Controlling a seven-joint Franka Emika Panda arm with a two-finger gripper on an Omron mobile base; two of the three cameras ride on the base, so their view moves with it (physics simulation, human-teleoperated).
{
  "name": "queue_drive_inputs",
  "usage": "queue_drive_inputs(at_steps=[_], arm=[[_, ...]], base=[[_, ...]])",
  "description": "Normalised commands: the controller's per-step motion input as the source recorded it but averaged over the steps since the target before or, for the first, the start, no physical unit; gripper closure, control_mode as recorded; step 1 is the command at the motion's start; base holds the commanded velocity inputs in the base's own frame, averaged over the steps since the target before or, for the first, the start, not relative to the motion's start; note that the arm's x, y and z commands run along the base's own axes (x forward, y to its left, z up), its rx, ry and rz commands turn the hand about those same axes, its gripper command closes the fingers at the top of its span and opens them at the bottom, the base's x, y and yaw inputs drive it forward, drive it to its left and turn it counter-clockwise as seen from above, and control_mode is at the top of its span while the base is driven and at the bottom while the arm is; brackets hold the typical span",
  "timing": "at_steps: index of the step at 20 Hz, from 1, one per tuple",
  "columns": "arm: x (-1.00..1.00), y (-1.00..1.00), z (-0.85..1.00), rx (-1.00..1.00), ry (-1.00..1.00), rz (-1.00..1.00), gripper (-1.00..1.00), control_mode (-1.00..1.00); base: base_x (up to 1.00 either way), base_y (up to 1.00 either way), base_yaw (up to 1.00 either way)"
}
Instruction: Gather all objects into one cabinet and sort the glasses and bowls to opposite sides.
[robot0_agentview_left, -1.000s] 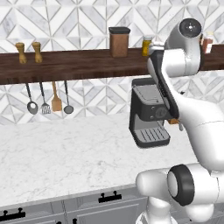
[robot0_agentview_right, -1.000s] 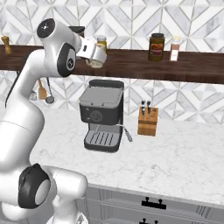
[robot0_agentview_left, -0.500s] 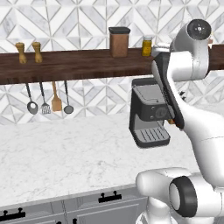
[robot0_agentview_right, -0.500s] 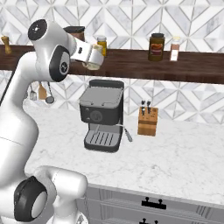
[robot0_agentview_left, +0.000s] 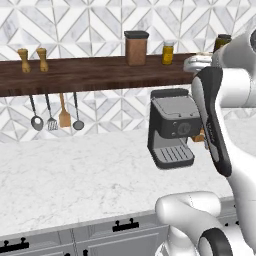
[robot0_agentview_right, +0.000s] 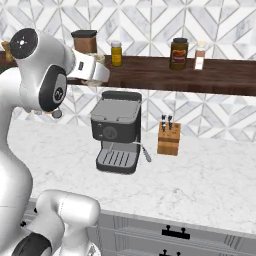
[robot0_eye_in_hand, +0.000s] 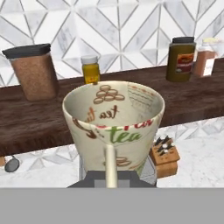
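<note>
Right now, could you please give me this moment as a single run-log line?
end effector: shut on cream cup | cup: upright, held aloft before wooden shelf | below: coffee machine on counter | cabinet: under counter

The 2 base cameras are looking forward and down from behind the arm, 1 on each side, both taking in the coffee machine (robot0_agentview_left: 172, 127) (robot0_agentview_right: 117, 131) and the dark wooden shelf (robot0_agentview_left: 90, 75) (robot0_agentview_right: 200, 75). The hand camera is sitting close, facing the same shelf (robot0_eye_in_hand: 39, 118).
</note>
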Motion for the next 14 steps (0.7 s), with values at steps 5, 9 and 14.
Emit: queue_drive_inputs(at_steps=[5, 9, 14], arm=[[-0.74, 0.2, 0.01, 0.0, 0.0, 0.16, 1.0, -1.0], [-0.58, 0.08, 0.01, -0.05, 0.0, 0.04, 1.0, -1.0], [-0.37, 0.0, 0.0, -0.02, 0.0, 0.0, 1.0, -1.0]], base=[[0.0, 0.0, 0.0], [0.0, 0.0, 0.0], [0.0, 0.0, 0.0]])
